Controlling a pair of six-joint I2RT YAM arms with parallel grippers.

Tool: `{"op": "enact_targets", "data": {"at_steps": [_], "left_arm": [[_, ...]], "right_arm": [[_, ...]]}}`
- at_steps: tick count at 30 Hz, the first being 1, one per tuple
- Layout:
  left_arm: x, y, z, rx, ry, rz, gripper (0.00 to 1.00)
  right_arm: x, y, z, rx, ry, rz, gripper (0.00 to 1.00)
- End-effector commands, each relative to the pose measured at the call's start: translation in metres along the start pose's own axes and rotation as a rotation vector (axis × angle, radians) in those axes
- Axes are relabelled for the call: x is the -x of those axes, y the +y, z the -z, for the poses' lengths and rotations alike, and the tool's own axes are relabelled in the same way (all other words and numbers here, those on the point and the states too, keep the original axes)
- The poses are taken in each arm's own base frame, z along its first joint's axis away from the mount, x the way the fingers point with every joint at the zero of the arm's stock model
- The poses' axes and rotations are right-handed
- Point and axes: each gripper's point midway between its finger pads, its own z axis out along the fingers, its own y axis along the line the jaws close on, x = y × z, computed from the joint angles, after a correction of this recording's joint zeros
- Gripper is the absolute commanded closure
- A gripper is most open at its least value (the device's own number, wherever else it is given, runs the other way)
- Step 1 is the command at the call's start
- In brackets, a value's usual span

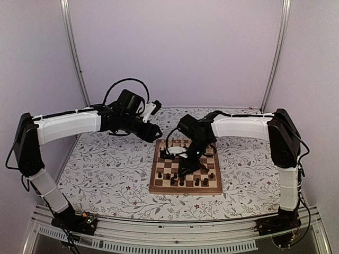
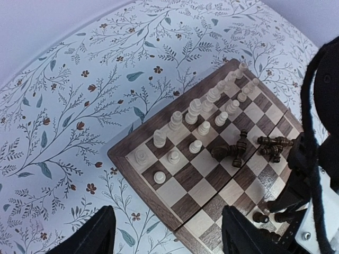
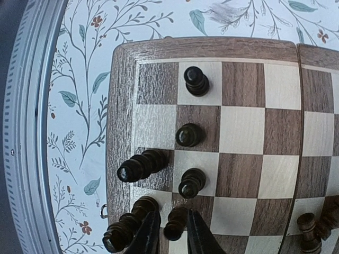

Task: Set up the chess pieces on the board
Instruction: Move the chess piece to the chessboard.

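Observation:
The board (image 1: 185, 191) lies mid-table, and its squares fill much of the right wrist view. Pale chess pieces (image 2: 206, 106) stand in two rows along its far side. Several dark pieces (image 2: 233, 151) lie toppled near the middle. My right gripper (image 3: 174, 222) is low over the board's near side, its fingers (image 3: 151, 233) narrowly apart on either side of a standing dark pawn (image 3: 176, 225), with a sliver of gap on the left. Other dark pawns (image 3: 192, 182) and taller dark pieces (image 3: 140, 165) stand beside it. My left gripper (image 2: 167, 222) hovers open and empty above the board's left edge.
The floral table surface (image 1: 106, 169) surrounds the board. A metal rail (image 3: 32, 132) runs along the table's near edge. The right arm (image 1: 238, 127) reaches across the board from the right. Frame posts (image 1: 74, 53) stand at the back corners.

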Motion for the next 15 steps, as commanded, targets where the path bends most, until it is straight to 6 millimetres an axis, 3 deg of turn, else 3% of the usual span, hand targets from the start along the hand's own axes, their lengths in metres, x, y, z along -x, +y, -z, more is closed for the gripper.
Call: {"op": "enact_targets", "data": {"at_steps": [1,5,11,15], "left_arm": [[0.004,-0.009,-0.001,-0.02,0.004,-0.019,0.29],[0.004,-0.009,-0.002,-0.02,0.006,-0.02,0.29],[0.002,-0.01,-0.003,-0.023,0.011,-0.021,0.29],[0.003,-0.01,-0.003,-0.023,0.01,-0.021,0.29]], "right_arm": [[-0.001,0.001,-0.003,0.009,0.006,-0.002,0.78],[0.002,-0.003,0.005,-0.026,0.002,0.005,0.71],[0.014,-0.015,0.042,-0.063,-0.073,-0.014,0.68],[0.012,-0.028,0.067,-0.098,-0.117,-0.043,0.67]]}}
